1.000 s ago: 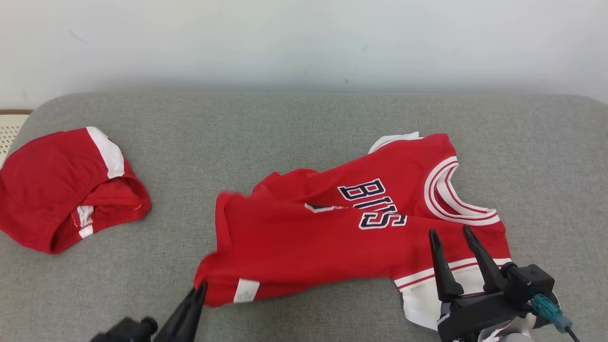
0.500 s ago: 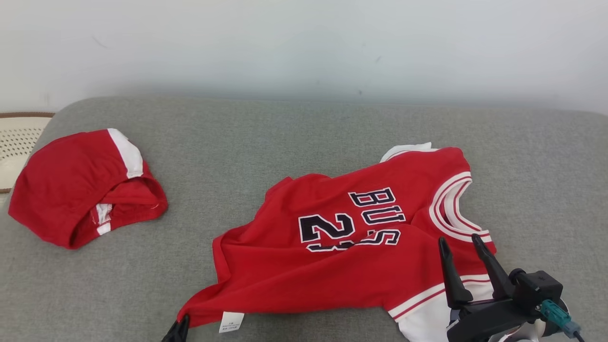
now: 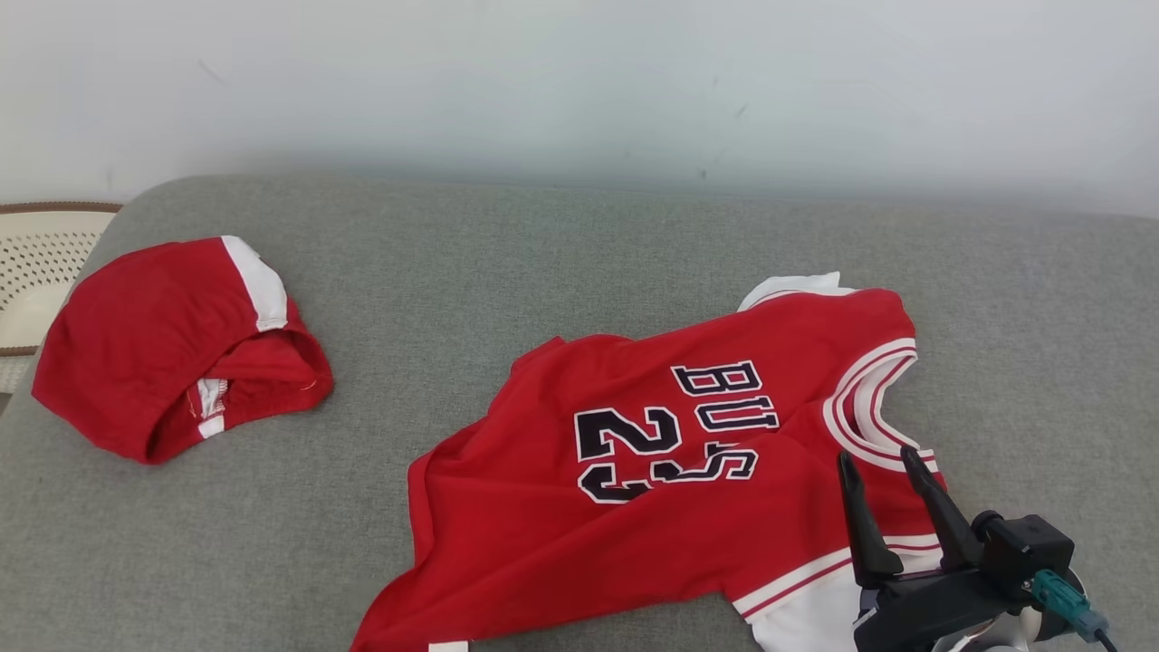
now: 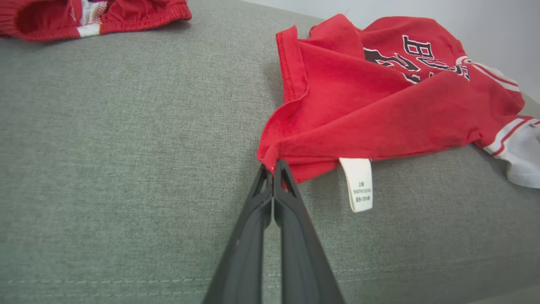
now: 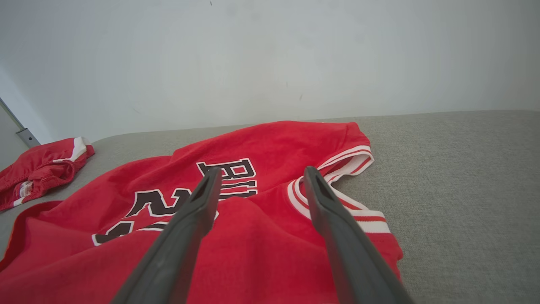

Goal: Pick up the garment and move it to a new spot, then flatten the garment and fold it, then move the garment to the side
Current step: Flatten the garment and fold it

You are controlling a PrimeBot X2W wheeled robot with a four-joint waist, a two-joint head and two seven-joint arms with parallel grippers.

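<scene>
Red jersey (image 3: 688, 471) lies rumpled, number side up, on the grey cushion (image 3: 543, 263), toward 4 o'clock in the head view, with its collar at 3 o'clock. The left gripper (image 4: 273, 168), jaws pressed together, pinches the jersey's hem corner at 7 o'clock, just beside the white label (image 4: 357, 183). The right gripper (image 3: 877, 455) hangs over the collar end, jaws wide, holding nothing; red shorts (image 3: 172, 344) lie well apart at 9 o'clock.

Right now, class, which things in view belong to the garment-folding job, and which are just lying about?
In the job:
red basketball jersey with dark lettering
left pincer, shut on its hem corner
right pincer, open over the jersey

Lying about:
crumpled red shorts with white trim
pale perforated basket at the far left
</scene>
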